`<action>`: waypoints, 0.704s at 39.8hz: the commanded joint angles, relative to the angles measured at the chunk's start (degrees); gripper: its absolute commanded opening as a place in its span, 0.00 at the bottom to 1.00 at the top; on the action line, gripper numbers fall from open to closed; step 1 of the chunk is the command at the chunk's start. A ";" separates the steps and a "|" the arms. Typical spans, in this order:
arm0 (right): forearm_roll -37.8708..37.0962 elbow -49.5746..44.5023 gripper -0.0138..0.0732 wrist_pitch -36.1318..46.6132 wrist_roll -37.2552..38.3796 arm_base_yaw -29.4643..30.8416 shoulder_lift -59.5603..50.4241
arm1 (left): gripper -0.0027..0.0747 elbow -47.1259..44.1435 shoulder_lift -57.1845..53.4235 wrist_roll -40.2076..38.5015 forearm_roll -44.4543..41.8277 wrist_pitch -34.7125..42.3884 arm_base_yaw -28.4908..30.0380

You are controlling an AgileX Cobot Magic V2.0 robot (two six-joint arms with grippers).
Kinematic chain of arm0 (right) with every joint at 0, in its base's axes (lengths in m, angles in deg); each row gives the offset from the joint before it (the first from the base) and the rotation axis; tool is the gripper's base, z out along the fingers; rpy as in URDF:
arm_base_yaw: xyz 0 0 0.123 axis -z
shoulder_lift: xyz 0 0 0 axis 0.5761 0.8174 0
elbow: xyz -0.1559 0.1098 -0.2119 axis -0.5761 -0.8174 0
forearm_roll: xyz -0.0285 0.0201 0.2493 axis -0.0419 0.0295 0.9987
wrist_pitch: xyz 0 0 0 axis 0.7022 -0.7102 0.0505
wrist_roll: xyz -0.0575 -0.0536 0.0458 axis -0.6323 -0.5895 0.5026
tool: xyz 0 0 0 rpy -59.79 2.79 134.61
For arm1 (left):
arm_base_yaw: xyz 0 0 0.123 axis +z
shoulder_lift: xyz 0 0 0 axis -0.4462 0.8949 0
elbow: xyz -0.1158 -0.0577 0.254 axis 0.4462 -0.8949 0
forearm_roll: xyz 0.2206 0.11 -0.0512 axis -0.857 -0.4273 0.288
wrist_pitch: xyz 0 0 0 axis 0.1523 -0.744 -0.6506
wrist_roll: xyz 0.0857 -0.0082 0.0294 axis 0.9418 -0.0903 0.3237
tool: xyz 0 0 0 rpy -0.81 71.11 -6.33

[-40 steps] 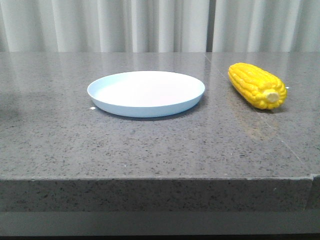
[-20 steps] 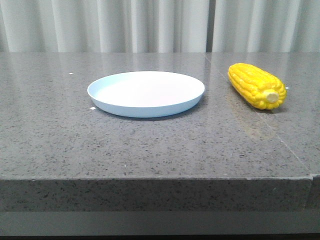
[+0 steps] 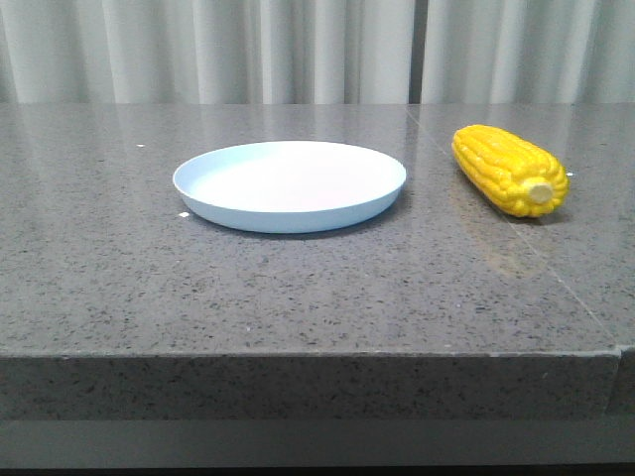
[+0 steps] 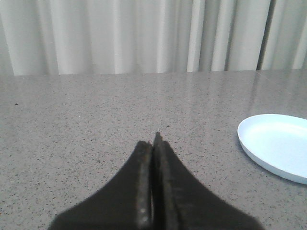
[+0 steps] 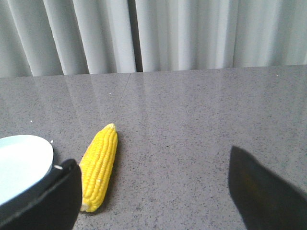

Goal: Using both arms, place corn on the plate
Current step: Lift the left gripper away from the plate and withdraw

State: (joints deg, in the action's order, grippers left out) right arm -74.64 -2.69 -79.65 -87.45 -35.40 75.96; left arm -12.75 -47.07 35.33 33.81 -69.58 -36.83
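On the grey speckled stone table [image 3: 298,288], the bright yellow corn cob [image 3: 510,170] lies to the right of the empty pale blue-white round plate [image 3: 290,185], well apart from it. Nothing is done yet: the left gripper [image 4: 154,143] is pinched closed and empty, the right gripper [image 5: 153,184] spread wide near the cob.

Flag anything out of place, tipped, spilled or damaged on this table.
Nothing stands out. The plate sits flat and bare, and the corn lies intact on the table beside it, not touching it.
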 commanded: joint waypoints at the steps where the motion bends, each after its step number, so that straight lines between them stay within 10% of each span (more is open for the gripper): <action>1: 0.24 2.26 0.89 6.56 -0.43 0.25 1.56 | 0.01 1.51 0.54 -0.69 -0.19 4.73 0.17; 13: 5.71 16.82 0.74 -6.16 -0.44 0.17 20.73 | 0.01 1.51 0.54 -0.69 -0.19 4.73 0.17; 28: 6.20 33.26 0.90 -17.98 -0.48 -8.07 45.79 | 0.01 1.51 0.54 -0.69 -0.19 4.73 0.17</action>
State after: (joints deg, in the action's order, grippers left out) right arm -69.37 26.63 -98.88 -87.45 -41.17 118.78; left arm -12.88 -47.07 35.33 33.81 -69.58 -36.83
